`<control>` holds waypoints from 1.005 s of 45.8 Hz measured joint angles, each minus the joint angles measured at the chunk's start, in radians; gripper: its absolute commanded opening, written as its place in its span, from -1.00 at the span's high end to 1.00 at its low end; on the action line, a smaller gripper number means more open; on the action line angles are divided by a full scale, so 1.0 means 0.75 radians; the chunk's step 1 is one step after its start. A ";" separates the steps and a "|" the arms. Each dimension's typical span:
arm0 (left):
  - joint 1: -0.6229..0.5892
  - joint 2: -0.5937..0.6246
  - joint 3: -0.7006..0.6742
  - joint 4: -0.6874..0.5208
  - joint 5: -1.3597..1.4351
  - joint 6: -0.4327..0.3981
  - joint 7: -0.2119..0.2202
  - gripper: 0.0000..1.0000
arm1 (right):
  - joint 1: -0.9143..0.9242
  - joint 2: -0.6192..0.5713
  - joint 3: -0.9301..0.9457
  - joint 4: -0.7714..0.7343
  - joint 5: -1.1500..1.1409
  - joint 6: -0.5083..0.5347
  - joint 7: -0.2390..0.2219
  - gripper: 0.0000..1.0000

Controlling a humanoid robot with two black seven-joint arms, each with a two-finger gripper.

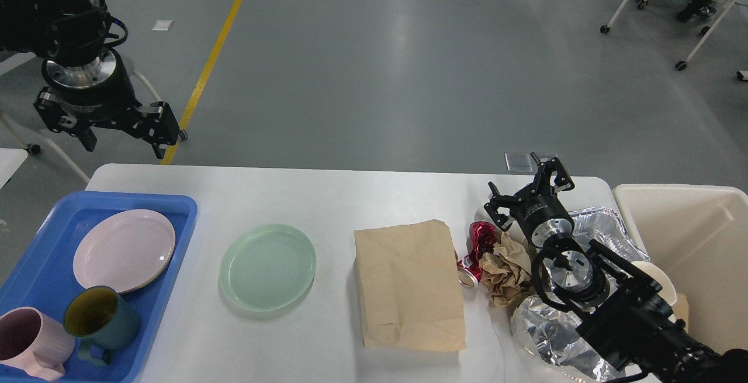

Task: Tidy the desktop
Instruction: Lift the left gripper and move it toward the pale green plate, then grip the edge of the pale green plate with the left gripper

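Note:
The white desktop (327, 196) carries a green plate (267, 267), a flat brown paper bag (409, 285), a crushed red can (478, 242), crumpled brown paper (507, 266) and crumpled foil (549, 330). My left gripper (117, 137) is open and empty, raised high beyond the table's far left edge, over the floor. My right gripper (529, 190) is open and empty, hovering at the far right, just behind the red can and crumpled paper.
The blue tray holds a pink plate (124, 249), a dark teal mug (100, 320) and a pink mug (29, 342). A foil tray (602, 225) and a white cup (654, 280) lie by my right arm. A cream bin (695, 242) stands at the right. Chairs stand on the floor behind.

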 measured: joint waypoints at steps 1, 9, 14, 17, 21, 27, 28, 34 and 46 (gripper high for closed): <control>0.020 -0.010 -0.007 0.005 -0.001 0.000 0.000 -0.92 | 0.000 0.000 0.000 0.000 0.000 0.000 0.000 -1.00; 0.230 -0.099 -0.105 0.108 -0.009 0.000 0.006 -0.92 | 0.000 0.000 0.000 0.000 0.000 0.000 0.000 -1.00; 0.384 -0.165 -0.135 0.194 -0.009 0.000 0.013 -0.91 | 0.000 0.000 0.000 0.000 0.000 0.000 0.000 -1.00; 0.457 -0.196 -0.152 0.240 -0.009 0.014 0.016 -0.92 | 0.000 0.000 0.000 0.000 0.000 0.000 0.000 -1.00; 0.552 -0.224 -0.199 0.297 -0.009 0.078 0.022 -0.92 | 0.000 0.000 0.000 0.000 0.000 0.000 0.000 -1.00; 0.652 -0.234 -0.262 0.361 -0.010 0.125 0.028 -0.92 | 0.000 0.000 0.000 0.000 0.000 0.000 0.000 -1.00; 0.668 -0.235 -0.270 0.373 -0.009 0.129 0.028 -0.91 | 0.000 0.000 0.000 0.000 0.000 0.000 0.000 -1.00; 0.784 -0.236 -0.299 0.452 -0.009 0.186 0.040 -0.92 | 0.000 0.000 0.000 0.000 0.000 0.000 0.000 -1.00; 0.947 -0.193 -0.375 0.519 -0.009 0.391 0.125 -0.92 | 0.000 0.000 0.000 0.000 0.000 0.000 0.000 -1.00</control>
